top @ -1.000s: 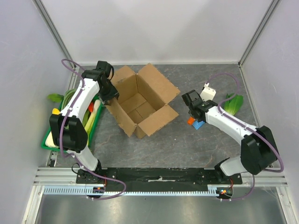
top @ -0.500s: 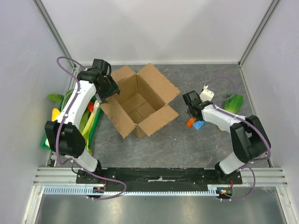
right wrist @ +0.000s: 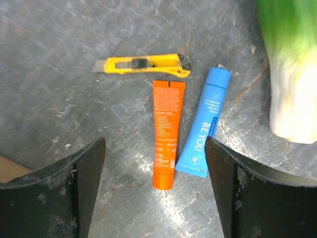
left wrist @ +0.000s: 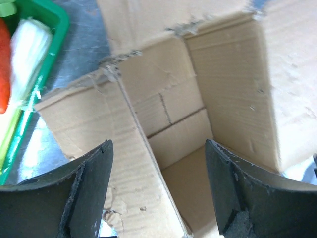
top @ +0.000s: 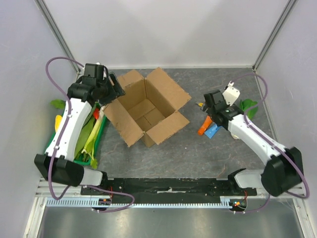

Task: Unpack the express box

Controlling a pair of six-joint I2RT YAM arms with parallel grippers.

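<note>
The express box (top: 148,111) is a brown carton in the middle of the table with all its flaps spread open. Only its bare cardboard bottom (left wrist: 185,144) shows inside. My left gripper (top: 115,89) hovers open over the box's left flap (left wrist: 89,129) and holds nothing (left wrist: 158,141). Right of the box, my right gripper (top: 209,111) is open and empty (right wrist: 154,140), raised above an orange tube (right wrist: 166,134) and a blue tube (right wrist: 204,129) that lie side by side on the table. A yellow utility knife (right wrist: 143,64) lies just beyond them.
A green tray (top: 47,151) holding corn, a carrot and a leek sits along the left edge, touching the box's left flap. A leafy green vegetable (top: 249,107) lies at the far right. Grey walls enclose the table on three sides.
Both grippers have opened wider. The left one has risen higher above the box's left flap. The right one has lifted away from the tubes, which stay on the table.
</note>
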